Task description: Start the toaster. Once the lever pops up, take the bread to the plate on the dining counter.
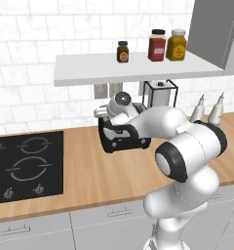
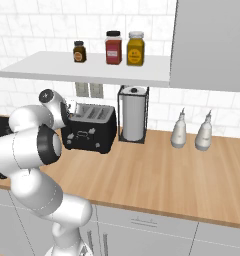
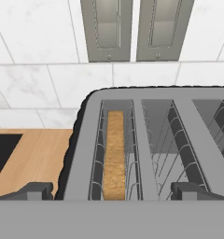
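Note:
The black toaster (image 2: 90,131) stands on the wood wall counter (image 2: 157,175), half hidden behind my arm in the left base view (image 1: 125,139). The bread (image 3: 115,156) sits on edge in the toaster's left-most slot (image 3: 115,140), with its tan top edge showing below the rim. My gripper (image 3: 113,191) hovers just over the toaster's left end, open. Its dark fingertips (image 3: 35,190) straddle the bread slot and the one beside it, touching nothing. The plate and the dining counter are out of view.
A paper-towel holder (image 2: 133,120) stands right of the toaster, with two pale bottles (image 2: 192,131) further right. A white shelf (image 2: 87,70) with three jars hangs low over the toaster. Wall sockets (image 3: 135,29) are behind it. A black cooktop (image 1: 26,166) lies to the left.

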